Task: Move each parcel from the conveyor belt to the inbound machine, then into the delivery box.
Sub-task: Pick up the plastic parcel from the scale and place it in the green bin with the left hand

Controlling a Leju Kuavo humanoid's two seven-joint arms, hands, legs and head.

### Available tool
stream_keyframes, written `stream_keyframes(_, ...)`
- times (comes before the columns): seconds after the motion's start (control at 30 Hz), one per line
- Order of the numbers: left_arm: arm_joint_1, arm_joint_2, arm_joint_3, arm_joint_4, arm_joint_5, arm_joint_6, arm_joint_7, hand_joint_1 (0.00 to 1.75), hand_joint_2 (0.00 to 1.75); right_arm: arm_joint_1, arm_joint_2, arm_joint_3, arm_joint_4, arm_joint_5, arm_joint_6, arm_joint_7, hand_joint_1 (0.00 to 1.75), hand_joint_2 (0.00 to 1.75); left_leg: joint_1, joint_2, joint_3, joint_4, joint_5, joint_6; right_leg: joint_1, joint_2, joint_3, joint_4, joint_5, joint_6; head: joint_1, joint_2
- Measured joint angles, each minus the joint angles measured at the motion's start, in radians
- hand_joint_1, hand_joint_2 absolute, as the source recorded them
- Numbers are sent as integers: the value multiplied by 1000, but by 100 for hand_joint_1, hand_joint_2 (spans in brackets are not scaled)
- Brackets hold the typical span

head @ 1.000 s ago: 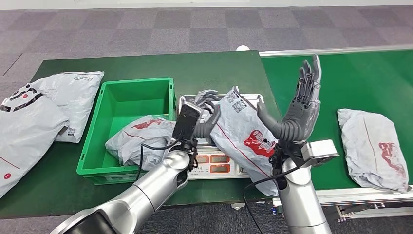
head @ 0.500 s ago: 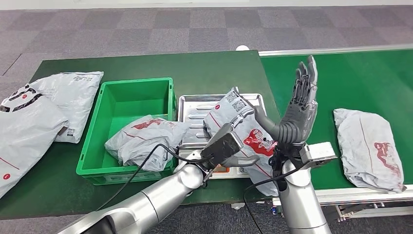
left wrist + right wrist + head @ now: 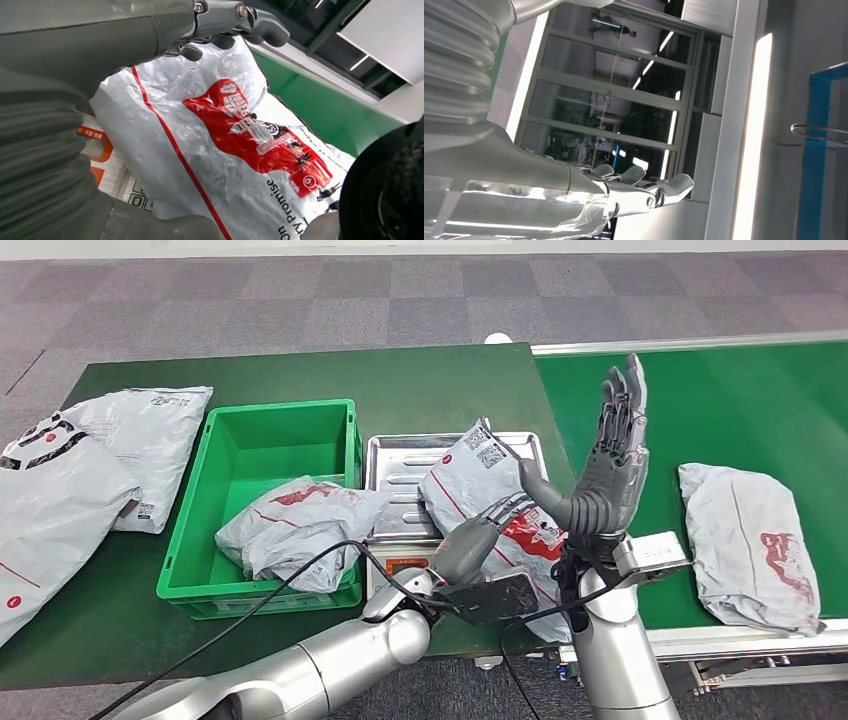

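parcel (image 3: 490, 510) lies tilted across the inbound machine (image 3: 400, 490), at 3 o'clock of the delivery box (image 3: 260, 500), overhanging the surface edge. left hand (image 3: 480, 535) rests against its near side, fingers apart, no grip confirmed. right hand (image 3: 610, 465) raised upright at the parcel's 3 o'clock, fingers spread, holding nothing. judged light, soft, crinkled plastic, likely slippery; best pinched at a bunched edge, clear of the qr label. left wrist view shows a red logo and partial print reading "promise"; remaining text illegible
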Motion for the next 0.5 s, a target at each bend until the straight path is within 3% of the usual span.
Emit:
stream_keyframes(0.1,0,0,-11,1,-49,7,49,0,175,0,0,0,0,3,2,0,0,175,0,0,0,0,0,0,0,0,0,0,0,0,0,0)
stream_keyframes(0.27,10,0,-57,4,-257,-46,248,0,175,3,3,-4,0,12,12,0,0,175,0,0,0,0,0,0,0,0,0,0,0,0,0,0)
stream_keyframes(0.5,27,0,-71,11,-351,-69,401,0,175,20,8,-20,0,24,14,11,0,175,0,0,0,0,0,0,0,0,0,0,0,0,0,0)
